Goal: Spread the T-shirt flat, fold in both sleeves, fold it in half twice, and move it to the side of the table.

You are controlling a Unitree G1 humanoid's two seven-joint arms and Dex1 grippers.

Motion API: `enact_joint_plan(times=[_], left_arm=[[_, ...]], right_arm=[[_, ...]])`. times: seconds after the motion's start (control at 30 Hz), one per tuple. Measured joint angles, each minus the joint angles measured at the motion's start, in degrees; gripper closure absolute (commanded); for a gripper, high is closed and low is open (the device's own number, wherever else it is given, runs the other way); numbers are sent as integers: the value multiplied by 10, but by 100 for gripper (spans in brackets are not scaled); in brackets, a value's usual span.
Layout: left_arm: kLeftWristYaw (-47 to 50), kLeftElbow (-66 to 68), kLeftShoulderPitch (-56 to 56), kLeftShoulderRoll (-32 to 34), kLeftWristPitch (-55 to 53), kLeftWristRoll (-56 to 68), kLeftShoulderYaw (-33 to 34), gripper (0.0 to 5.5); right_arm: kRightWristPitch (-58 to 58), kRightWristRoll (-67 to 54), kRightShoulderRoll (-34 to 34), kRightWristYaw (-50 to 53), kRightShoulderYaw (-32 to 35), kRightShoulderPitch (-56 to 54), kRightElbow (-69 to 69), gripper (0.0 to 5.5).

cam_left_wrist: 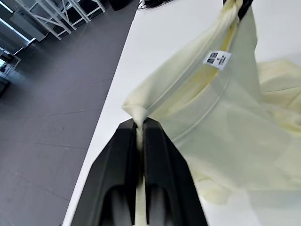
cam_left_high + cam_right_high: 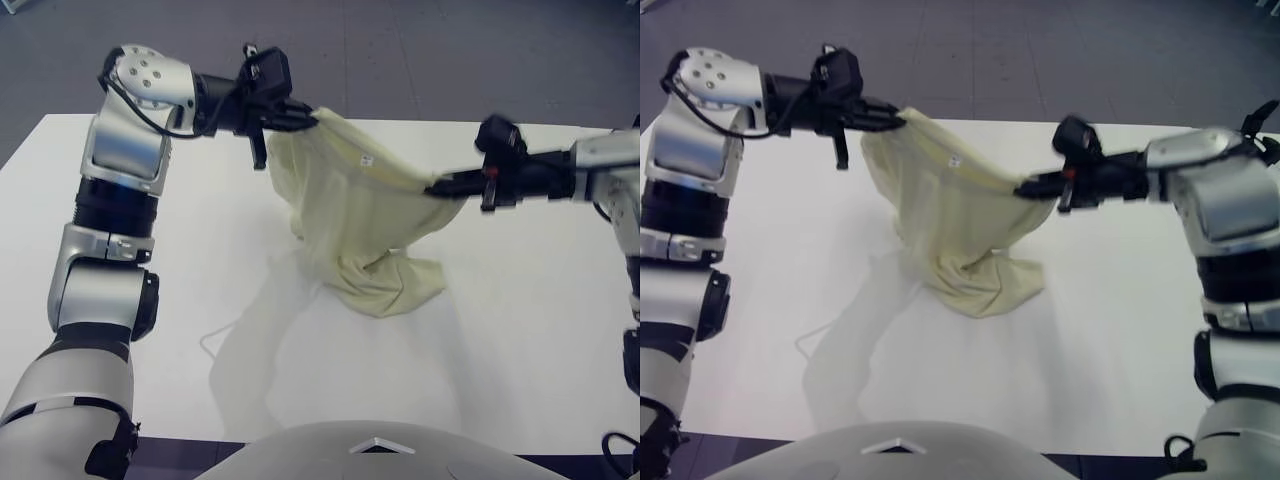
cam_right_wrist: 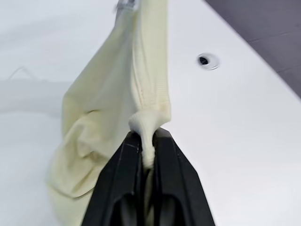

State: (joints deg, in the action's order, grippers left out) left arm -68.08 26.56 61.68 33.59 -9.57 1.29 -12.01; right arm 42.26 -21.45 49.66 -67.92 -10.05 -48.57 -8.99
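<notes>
Plainly, we had the T-shirt point(image 2: 355, 215) lifted between both arms over the white table point(image 2: 520, 330). Our left gripper point(image 2: 298, 118) was clamped on one end of the shirt's banded top edge, near the table's far side. Our right gripper point(image 2: 440, 187) was clamped on the other end, lower and nearer to us, so the edge ran taut and slanting between them.

From the head cameras we saw the whole hang of it. The pale yellow cloth dropped from that edge like a loose bag, and its lower part lay bunched on the tabletop about midway across. The label point(image 2: 366, 160) was a mere speck there.

The left wrist view brought close what the head views kept small. We saw the left fingers point(image 1: 117, 165) pressed together with a twist of cloth pinched at their tips, and the label sewn just inside the band. Past the table's edge lay a dark grey floor point(image 1: 51, 117) with white frames point(image 1: 61, 14) standing on it.

The right wrist view gave us the right fingers point(image 3: 174, 174), closed in the same way on a knot of ribbed band, with the cloth falling away beneath. It also gave a small round hole point(image 3: 207, 60) in the tabletop, well apart from the shirt.
</notes>
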Motion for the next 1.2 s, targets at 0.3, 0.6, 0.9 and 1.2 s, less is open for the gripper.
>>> enact_joint_plan(times=[0.3,0.6,0.9,1.2], left_arm=[[247,285,129,-23,175,-160,-69,549],[609,438,263,-56,209,-358,-185,549],[689,376,229,12,242,-485,-270,550],[485,-112,-171,119,182,-402,-185,550]], right_arm=[[-324,204,-170,263,-68,-236,-417,544],[-521,393,-244,622,-131,-369,-607,544],[-650,552,-210,780,-198,-355,-606,544],[-663,397,-114,525,-175,-31,-289,544]])
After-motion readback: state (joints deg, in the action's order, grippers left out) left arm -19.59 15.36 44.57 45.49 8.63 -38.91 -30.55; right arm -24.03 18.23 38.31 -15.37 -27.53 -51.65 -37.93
